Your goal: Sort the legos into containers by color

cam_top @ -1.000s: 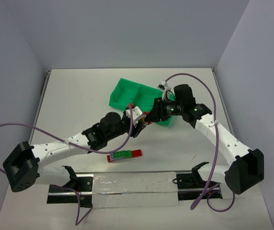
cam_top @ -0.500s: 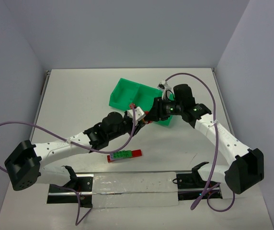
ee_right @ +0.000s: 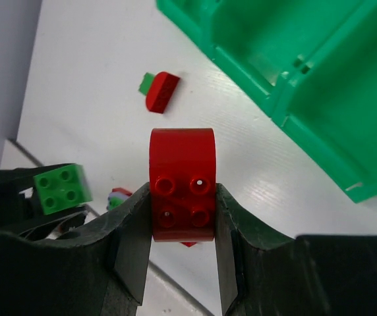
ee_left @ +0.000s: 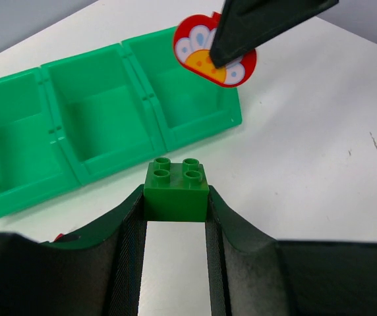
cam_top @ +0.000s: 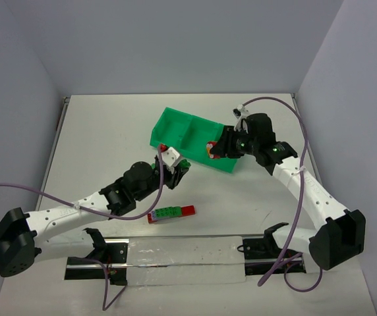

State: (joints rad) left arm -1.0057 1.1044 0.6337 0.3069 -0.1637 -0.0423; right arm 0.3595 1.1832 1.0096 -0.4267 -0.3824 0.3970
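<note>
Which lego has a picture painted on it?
The red, round-topped brick pinched in the right gripper: its face shows white and yellow shapes. The green brick in the left gripper is plain.

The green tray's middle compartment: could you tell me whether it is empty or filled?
Empty: the middle compartment shows bare floor and walls in the left wrist view.

The bright green three-compartment plastic tray (ee_left: 103, 128) is smooth and semi-glossy, with a soft sheen on its walls. Just in front of the tray, the small green studded plastic brick (ee_left: 175, 187) looks equally smooth. The matt black fingers (ee_left: 130, 263) flanking it have finely ribbed inner faces. The red rounded plastic brick (ee_right: 182, 191) shines, with a glint on one stud. The white table (ee_left: 307, 151) beside the tray is matt and faintly scuffed.
</note>
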